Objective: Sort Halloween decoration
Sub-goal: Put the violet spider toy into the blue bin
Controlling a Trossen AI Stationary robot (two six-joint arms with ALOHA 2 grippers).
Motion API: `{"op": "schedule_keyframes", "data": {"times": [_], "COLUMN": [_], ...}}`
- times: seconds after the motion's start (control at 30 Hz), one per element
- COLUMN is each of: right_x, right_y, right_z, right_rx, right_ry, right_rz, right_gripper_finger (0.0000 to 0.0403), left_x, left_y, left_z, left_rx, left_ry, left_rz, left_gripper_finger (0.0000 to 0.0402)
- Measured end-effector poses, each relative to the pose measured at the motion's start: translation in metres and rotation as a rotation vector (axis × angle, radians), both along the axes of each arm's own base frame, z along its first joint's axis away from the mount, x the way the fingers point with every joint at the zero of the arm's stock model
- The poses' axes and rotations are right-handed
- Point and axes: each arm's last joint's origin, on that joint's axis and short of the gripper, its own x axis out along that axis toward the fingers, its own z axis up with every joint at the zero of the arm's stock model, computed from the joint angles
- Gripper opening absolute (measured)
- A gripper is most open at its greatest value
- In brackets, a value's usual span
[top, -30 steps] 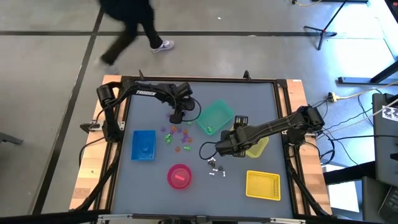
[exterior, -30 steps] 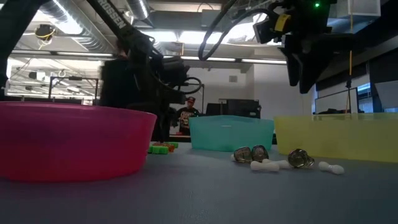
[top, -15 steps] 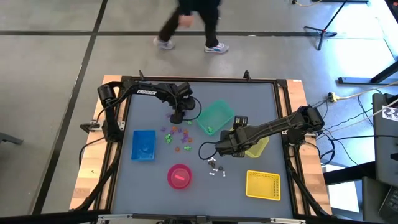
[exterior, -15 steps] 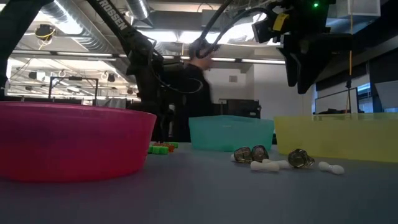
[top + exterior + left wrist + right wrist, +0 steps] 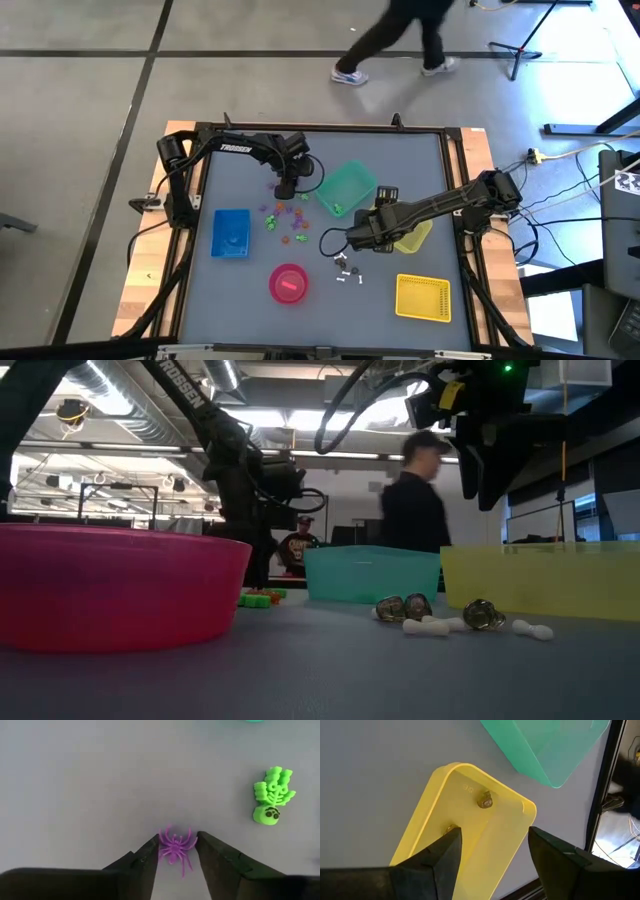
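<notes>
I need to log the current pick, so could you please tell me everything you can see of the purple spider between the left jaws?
The purple spider is a tiny trinket that looks like moulded plastic, with a round body and thin legs splayed outward. It lies flat on the grey table, between the two fingers of the left gripper, which flank it closely; its legs reach or nearly reach both fingers. Whether it is gripped cannot be told. A green skeleton lies apart from it.

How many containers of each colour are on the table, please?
Blue: 1, the blue bin
Green: 1, the green bin
Yellow: 2, the pale bin and the mesh basket
Pink: 1, the pink bowl
Total: 5
</notes>
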Motion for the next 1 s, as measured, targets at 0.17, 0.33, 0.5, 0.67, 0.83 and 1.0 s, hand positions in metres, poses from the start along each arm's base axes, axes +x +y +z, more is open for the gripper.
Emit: {"op": "schedule_keyframes", "data": {"times": [0.17,0.33,0.5,0.67,0.83,1.0], "right_x": [0.0000,0.0000,0.0000,0.0000,0.0000,0.0000], "right_y": [0.0000,0.0000,0.0000,0.0000,0.0000,0.0000], "right_z": [0.0000,0.0000,0.0000,0.0000,0.0000,0.0000], "right_rx": [0.000,0.000,0.000,0.000,0.000,0.000], "right_ry": [0.000,0.000,0.000,0.000,0.000,0.000], "right_rz": [0.000,0.000,0.000,0.000,0.000,0.000], "right_gripper_finger": [0.0227,0.0227,0.0227,0.0227,0.0227,0.0227], "left_x": [-0.0001,-0.0002,-0.0002,-0.0002,-0.0003,-0.0008], "left_y": [-0.0002,-0.0003,-0.0004,-0.0005,-0.0005,-0.0006], "left_z": [-0.0001,-0.0002,-0.0002,-0.0003,-0.0003,0.0042], "left_rx": [-0.007,-0.010,-0.011,-0.011,-0.009,0.005], "left_ry": [-0.002,-0.002,-0.003,-0.003,-0.002,-0.010], "left_rz": [-0.001,-0.001,-0.002,-0.003,-0.002,-0.001], "left_gripper_finger": [0.0114,0.0098,0.0087,0.0082,0.0080,0.0080]}}
